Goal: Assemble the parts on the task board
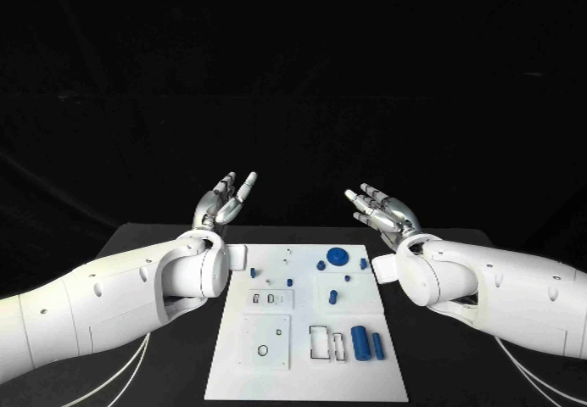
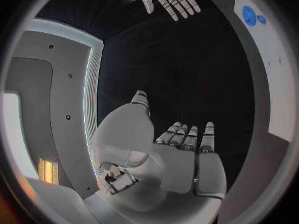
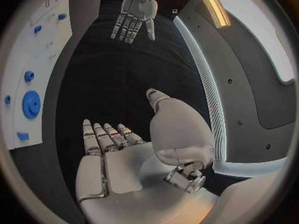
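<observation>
Silver fingers of the left hand [image 1: 226, 200] spread apart and hold nothing, raised beyond the far left corner of the task board [image 1: 306, 373]; the right hand [image 1: 382, 209] likewise spread and empty, beyond the board's far right corner; both well clear of it; on the white board lie blue parts, a round gear [image 1: 337, 253] near its far edge, a cylinder [image 1: 360, 340] toward its near right

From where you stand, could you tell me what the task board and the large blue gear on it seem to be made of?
Task board: probably matte white plastic; flat, even, no glare. Large blue gear: likely moulded or printed plastic; uniform saturated blue, fine teeth visible in the right wrist view, no metallic shine.
</observation>
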Controlling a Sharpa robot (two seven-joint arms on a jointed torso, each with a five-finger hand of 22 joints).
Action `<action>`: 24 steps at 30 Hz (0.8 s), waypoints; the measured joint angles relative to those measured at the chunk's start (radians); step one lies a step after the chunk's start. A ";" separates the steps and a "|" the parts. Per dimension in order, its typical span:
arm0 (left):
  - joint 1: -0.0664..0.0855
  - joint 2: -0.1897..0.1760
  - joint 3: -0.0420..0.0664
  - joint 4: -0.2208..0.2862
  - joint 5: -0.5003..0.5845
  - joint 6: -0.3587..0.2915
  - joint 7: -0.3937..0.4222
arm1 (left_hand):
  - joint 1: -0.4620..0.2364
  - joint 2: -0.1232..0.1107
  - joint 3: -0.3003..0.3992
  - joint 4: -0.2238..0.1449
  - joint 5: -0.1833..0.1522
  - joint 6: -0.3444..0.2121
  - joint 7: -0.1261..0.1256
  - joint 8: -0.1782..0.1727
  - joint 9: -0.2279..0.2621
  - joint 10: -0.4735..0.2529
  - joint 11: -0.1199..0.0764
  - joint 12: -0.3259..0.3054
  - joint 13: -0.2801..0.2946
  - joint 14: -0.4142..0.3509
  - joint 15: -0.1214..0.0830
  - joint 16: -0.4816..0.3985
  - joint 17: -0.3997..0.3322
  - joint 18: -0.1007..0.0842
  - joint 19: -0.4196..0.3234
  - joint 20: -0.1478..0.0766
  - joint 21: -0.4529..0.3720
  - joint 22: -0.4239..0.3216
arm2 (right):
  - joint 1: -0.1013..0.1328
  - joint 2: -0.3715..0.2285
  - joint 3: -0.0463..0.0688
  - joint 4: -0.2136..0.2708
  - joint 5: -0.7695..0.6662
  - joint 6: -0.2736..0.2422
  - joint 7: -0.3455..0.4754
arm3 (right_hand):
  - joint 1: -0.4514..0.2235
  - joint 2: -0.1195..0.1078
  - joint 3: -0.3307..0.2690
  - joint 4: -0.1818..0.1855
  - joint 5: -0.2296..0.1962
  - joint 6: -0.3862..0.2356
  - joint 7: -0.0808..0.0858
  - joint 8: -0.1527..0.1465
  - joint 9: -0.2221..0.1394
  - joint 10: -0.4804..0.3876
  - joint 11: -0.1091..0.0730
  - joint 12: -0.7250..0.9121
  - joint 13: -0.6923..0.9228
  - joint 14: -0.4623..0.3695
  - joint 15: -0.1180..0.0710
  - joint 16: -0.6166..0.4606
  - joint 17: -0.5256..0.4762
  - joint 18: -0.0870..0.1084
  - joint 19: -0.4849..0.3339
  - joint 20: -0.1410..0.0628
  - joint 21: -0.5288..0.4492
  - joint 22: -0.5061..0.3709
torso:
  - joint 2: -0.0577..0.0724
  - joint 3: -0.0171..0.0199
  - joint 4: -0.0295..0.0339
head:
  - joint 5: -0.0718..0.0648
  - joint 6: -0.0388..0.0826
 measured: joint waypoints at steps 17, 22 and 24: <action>0.011 -0.099 -0.001 0.089 -0.023 0.057 -0.003 | 0.325 0.028 -0.066 -0.010 0.050 0.562 0.064 0.185 0.110 0.672 0.087 0.090 0.049 0.639 0.053 0.209 0.124 0.031 0.463 0.035 0.246 0.100 | 0.076 -0.015 -0.019 -0.085 -0.493 0.082 -0.103 | 0.216 -0.050 0.127 -0.269 0.000 0.594 0.057 0.213 0.126 0.691 -0.054 0.126 0.045 0.655 -0.069 0.198 0.135 0.077 0.492 -0.001 0.206 0.085 | 0.052 -0.0132 0.0019 | -0.006 -0.011; 0.023 -0.130 0.001 0.106 -0.053 0.085 -0.016 | 0.398 0.027 -0.090 -0.019 0.051 0.660 0.079 0.214 0.139 0.832 0.091 0.098 0.058 0.798 0.038 0.253 0.175 0.031 0.599 0.018 0.282 0.102 | 0.099 -0.012 -0.013 -0.087 -0.699 0.085 -0.173 | 0.203 -0.067 0.167 -0.315 0.000 0.691 0.074 0.230 0.146 0.810 -0.079 0.121 0.048 0.777 -0.098 0.215 0.163 0.093 0.596 -0.013 0.227 0.087 | 0.073 -0.0165 0.0044 | -0.011 -0.006; 0.026 -0.141 0.001 0.116 -0.067 0.098 -0.025 | 0.419 0.025 -0.098 -0.021 0.051 0.685 0.079 0.218 0.149 0.874 0.089 0.098 0.060 0.837 0.033 0.262 0.191 0.031 0.635 0.012 0.286 0.101 | 0.105 -0.011 -0.013 -0.087 -0.788 0.092 -0.209 | 0.194 -0.077 0.179 -0.327 -0.001 0.720 0.081 0.233 0.155 0.848 -0.089 0.113 0.049 0.818 -0.110 0.221 0.176 0.102 0.635 -0.021 0.239 0.090 | 0.082 -0.0178 0.0058 | -0.013 -0.006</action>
